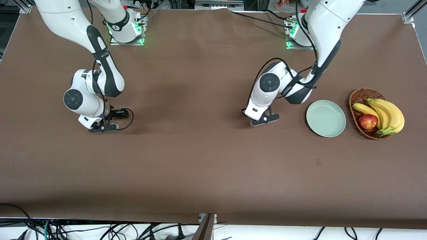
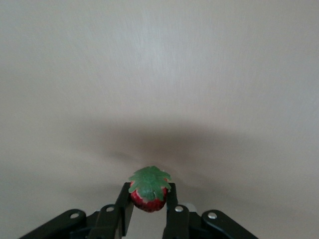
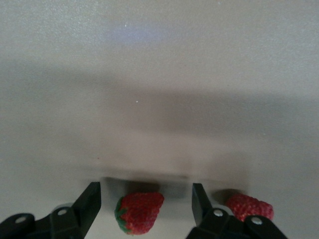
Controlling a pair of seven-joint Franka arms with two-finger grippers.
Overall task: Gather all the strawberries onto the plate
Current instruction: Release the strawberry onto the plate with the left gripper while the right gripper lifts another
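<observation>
My left gripper (image 2: pixel 148 188) is shut on one strawberry (image 2: pixel 148 200), green cap up, low over the brown cloth; in the front view this gripper (image 1: pixel 263 120) is beside the empty mint-green plate (image 1: pixel 326 118), toward the table's middle. My right gripper (image 3: pixel 146 192) is open, down at the cloth, with a second strawberry (image 3: pixel 139 212) lying between its fingers. A third strawberry (image 3: pixel 249 207) lies just outside one finger. In the front view the right gripper (image 1: pixel 107 122) is toward the right arm's end, and all the strawberries are hidden in that view.
A brown wicker basket (image 1: pixel 358 96) with bananas (image 1: pixel 387 115) and a red-yellow apple (image 1: pixel 368 121) stands beside the plate, at the left arm's end of the table. Brown cloth covers the whole table.
</observation>
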